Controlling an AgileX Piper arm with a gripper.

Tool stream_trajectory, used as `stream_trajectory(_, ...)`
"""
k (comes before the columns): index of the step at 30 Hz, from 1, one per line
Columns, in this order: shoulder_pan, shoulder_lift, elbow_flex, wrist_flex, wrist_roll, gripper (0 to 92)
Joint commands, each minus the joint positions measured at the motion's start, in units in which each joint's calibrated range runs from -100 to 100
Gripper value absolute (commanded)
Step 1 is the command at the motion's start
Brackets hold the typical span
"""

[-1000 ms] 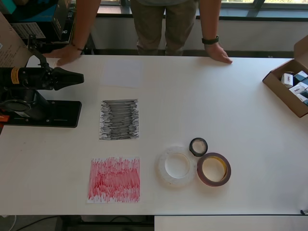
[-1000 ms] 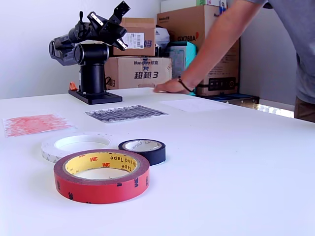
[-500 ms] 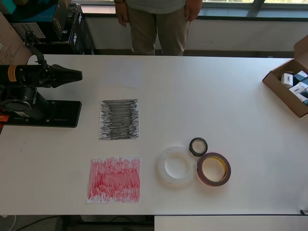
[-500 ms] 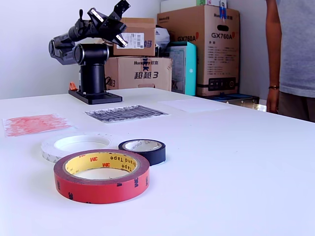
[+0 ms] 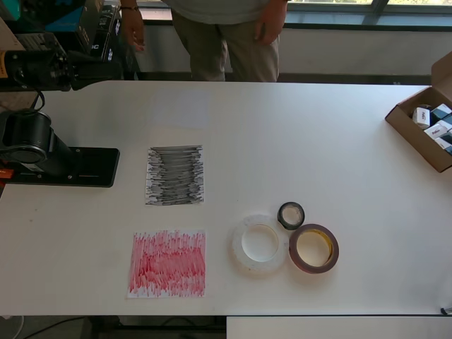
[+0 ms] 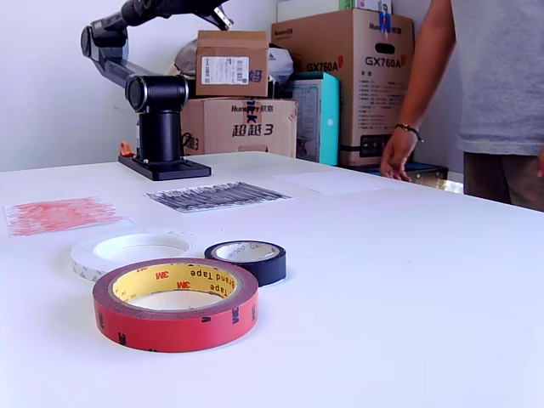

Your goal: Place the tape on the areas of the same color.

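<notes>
Three tape rolls lie together near the table's front in the overhead view: a small black roll point(image 5: 281, 216), a reddish-brown roll with a yellowish core point(image 5: 292, 251) and a translucent whitish roll point(image 5: 237, 245). In the exterior view they are the black roll point(image 6: 270, 268), the red roll point(image 6: 178, 323) and the whitish roll point(image 6: 85, 259). The black scribbled patch point(image 5: 175, 175) point(image 6: 218, 195) and the red scribbled patch point(image 5: 168, 263) point(image 6: 59, 212) lie bare. My gripper point(image 5: 106, 70) point(image 6: 219, 15) is raised high at the far corner, far from the rolls and empty. Its jaws are in sight in the overhead view.
The arm's black base plate point(image 5: 78, 166) sits at the overhead view's left. A blank white sheet point(image 5: 179, 107) lies beyond the black patch. An open cardboard box point(image 5: 406, 123) of small packs stands at the right edge. A person point(image 5: 226, 35) stands at the far edge. Stacked cartons point(image 6: 374, 85) stand behind.
The arm has lifted and swung toward the table's far edge, so the gripper is higher. The person took both hands off the table and stood back.
</notes>
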Motion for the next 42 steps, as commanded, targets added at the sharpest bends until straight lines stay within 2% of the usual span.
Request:
stream_trajectory(1, 0.37, 18.08, -16.13, 1.69, 0.25, 0.6)
stream_trajectory(3, 0.29, 22.48, -22.5, 5.68, 0.25, 0.6)
stream_trajectory(8, -0.34, 32.77, -41.21, 22.57, 0.49, 0.6)
stream_trajectory(12, -1.53, 39.97, -54.48, 31.31, 5.81, 0.5)
stream_trajectory(17, -3.03, 47.92, -64.11, 33.34, 10.48, 0.5)
stream_trajectory(32, -10.05, 65.88, -76.38, 34.02, 18.18, 0.5)
stream_trajectory(35, -11.08, 68.78, -78.83, 37.84, 19.16, 0.5)
stream_trajectory(42, -11.94, 74.12, -85.1, 53.71, 22.84, 0.3)
